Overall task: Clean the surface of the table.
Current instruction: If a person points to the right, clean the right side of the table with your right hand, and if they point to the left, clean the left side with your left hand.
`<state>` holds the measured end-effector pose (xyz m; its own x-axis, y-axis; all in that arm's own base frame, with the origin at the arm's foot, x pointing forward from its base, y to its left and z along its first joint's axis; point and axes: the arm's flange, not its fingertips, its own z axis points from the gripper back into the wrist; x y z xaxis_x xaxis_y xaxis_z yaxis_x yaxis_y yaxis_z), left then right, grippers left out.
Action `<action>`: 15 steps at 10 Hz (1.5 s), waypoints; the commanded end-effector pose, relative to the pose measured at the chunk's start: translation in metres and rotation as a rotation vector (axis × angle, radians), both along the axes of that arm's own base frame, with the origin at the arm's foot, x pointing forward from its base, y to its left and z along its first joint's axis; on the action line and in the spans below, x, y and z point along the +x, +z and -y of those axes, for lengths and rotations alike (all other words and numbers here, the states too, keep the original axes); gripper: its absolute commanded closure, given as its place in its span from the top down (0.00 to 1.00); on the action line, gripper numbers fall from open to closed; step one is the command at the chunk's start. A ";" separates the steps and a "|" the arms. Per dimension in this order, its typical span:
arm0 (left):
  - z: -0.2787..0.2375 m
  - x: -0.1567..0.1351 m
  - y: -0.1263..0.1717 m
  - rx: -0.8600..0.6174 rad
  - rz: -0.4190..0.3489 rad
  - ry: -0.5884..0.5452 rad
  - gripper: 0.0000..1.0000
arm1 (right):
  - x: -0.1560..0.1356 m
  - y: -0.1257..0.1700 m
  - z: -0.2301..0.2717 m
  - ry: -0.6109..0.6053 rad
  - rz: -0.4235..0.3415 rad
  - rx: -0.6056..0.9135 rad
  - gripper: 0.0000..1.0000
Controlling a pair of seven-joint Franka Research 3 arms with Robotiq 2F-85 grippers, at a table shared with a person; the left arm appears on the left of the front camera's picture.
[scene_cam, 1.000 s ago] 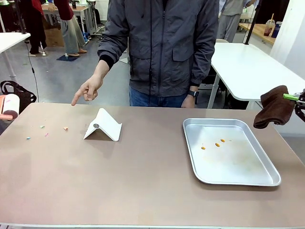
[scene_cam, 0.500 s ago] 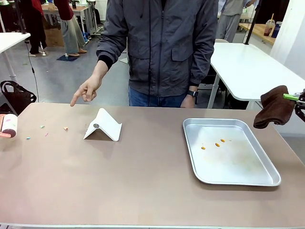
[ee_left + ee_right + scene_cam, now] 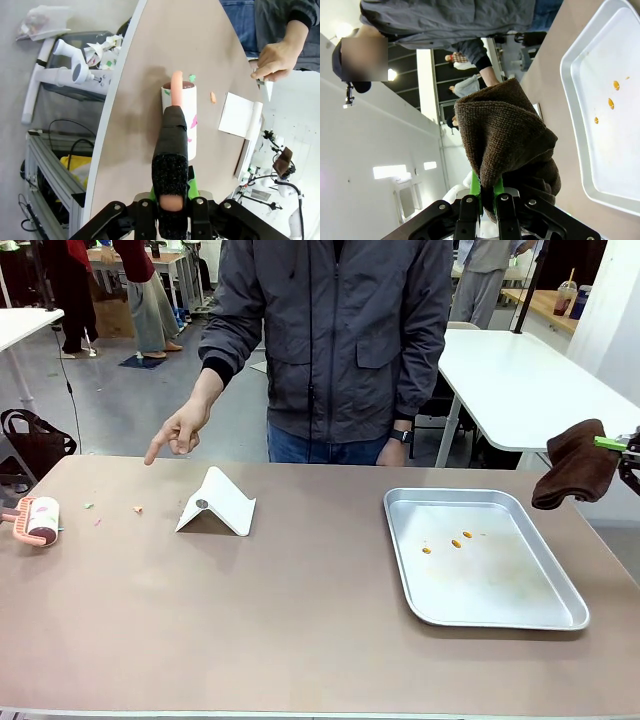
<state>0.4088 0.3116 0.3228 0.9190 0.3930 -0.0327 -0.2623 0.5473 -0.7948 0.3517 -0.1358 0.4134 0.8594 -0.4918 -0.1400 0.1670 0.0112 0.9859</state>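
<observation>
The taupe table [image 3: 300,610] carries a few small coloured crumbs [image 3: 137,509] near its far left. A lint roller [image 3: 40,520] with a pink handle and a white roll rests on the table just left of them. In the left wrist view my left gripper [image 3: 171,200] is shut on the lint roller's pink handle [image 3: 171,165], and the roll [image 3: 179,120] lies on the table [image 3: 150,75] with crumbs [image 3: 213,97] just beyond it. At the right edge my right gripper [image 3: 625,447] is shut on a brown cloth [image 3: 575,465], held in the air; the same gripper [image 3: 485,200] and cloth [image 3: 510,145] fill the right wrist view.
A person stands at the far side, one hand [image 3: 175,432] pointing down toward the crumbs. A white folded stand [image 3: 217,503] sits left of centre. A silver tray [image 3: 500,615] with three orange bits [image 3: 456,542] lies on the right. A bin with rubbish [image 3: 95,65] stands beside the table's left end.
The lint roller has come down from the left edge onto the table and moved right, toward the crumbs. The right gripper and cloth have not moved.
</observation>
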 end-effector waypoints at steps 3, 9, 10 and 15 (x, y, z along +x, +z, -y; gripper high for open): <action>0.007 0.002 -0.011 0.046 -0.034 0.031 0.22 | 0.000 0.004 0.001 0.002 0.005 0.010 0.00; 0.031 0.004 -0.026 0.045 -0.046 -0.030 0.22 | 0.000 0.004 0.001 0.002 0.005 0.010 0.00; 0.037 0.005 -0.027 0.043 -0.050 -0.046 0.22 | 0.000 0.004 0.001 0.002 0.005 0.010 0.00; 0.062 0.031 -0.024 -0.024 -0.035 -0.051 0.22 | 0.000 0.004 0.001 0.002 0.005 0.010 0.00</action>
